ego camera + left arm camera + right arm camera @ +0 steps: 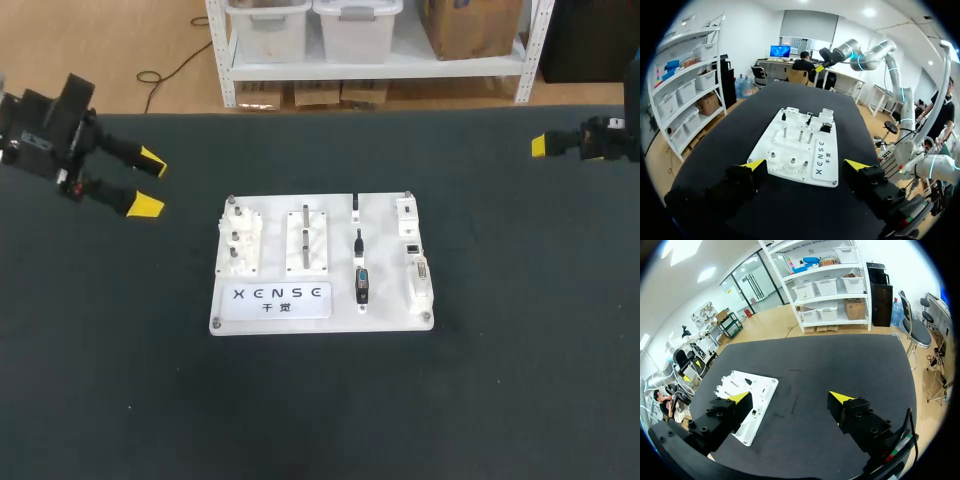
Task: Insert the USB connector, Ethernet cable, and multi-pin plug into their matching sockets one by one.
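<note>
Head view. The board [385,300] sits mid-tabletop [320,420], long edges parallel to the tabletop's near edge. Nothing is inserted yet, as far as we can tell. Three plugs rest in a column right of the board's centre:
- slim plug [355,205] by the far edge
- middle plug [358,240]
- multi-pin plug [362,285], blue-faced, towards the near edge

Which of the first two is USB and which Ethernet we cannot tell. The socket blocks [420,278] line the board's right edge, just beside the column, and look unfilled. Each plug's long axis runs from far edge to near edge, parallel to the board's short edges. Which end is the mating end is too small to read.

The left gripper [147,182] is over the tabletop's far left corner, fingers spread wide, nothing held. The right gripper [540,146] is at the far right corner, seen edge-on with one yellow tip showing.

Left wrist view. The pincer [806,164] is wide and empty. The board lies ahead of it, well apart, with the plugs along the side farthest from it.

Right wrist view. The pincer [790,397] is wide and empty. The board lies ahead, partly behind one finger, and the plugs are too small to judge.

We judge all three insertions are left to do.
</note>
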Tool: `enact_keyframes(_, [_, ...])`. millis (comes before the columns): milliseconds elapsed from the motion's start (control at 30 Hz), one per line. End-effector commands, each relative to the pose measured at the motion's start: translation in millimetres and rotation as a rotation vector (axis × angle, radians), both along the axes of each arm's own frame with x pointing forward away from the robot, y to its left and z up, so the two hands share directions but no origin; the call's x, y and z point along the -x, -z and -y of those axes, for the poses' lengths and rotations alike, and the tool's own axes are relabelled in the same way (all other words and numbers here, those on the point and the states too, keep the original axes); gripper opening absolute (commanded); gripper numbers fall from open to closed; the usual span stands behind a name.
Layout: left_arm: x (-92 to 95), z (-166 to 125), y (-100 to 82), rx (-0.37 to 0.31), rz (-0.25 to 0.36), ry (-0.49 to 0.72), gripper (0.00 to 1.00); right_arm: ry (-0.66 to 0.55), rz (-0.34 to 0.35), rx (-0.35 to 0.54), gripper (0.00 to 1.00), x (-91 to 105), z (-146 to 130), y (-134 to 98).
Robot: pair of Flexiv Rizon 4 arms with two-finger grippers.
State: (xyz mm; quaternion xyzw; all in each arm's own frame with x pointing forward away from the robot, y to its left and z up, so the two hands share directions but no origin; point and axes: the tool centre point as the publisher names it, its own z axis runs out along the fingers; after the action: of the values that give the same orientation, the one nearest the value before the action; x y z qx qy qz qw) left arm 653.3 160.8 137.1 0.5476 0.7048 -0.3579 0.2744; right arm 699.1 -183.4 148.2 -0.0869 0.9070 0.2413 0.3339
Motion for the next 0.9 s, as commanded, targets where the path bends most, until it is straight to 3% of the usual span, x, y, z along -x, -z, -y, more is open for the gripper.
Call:
enact_keyframes(33, [-5.6,3.2,7.2,0.026,-0.081,0.09,1.0,0.001,0.0,0.001,1.0,0.2,0.1,-0.2])
enact_keyframes(133, [-5.2,3.1,8.9,-0.002,-0.059,0.058,1.0,0.001,0.0,0.001,1.0,0.2,0.1,-0.2])
enact_keyframes(167, [-5.8,2.8,10.6,-0.047,-0.068,0.028,1.0,0.001,0.0,0.001,1.0,0.2,0.1,-0.2])
enact_keyframes(900, [-6.4,1.5,11.1,-0.03,-0.073,0.006,1.0,0.001,0.0,0.001,1.0,0.2,0.1,-0.2])
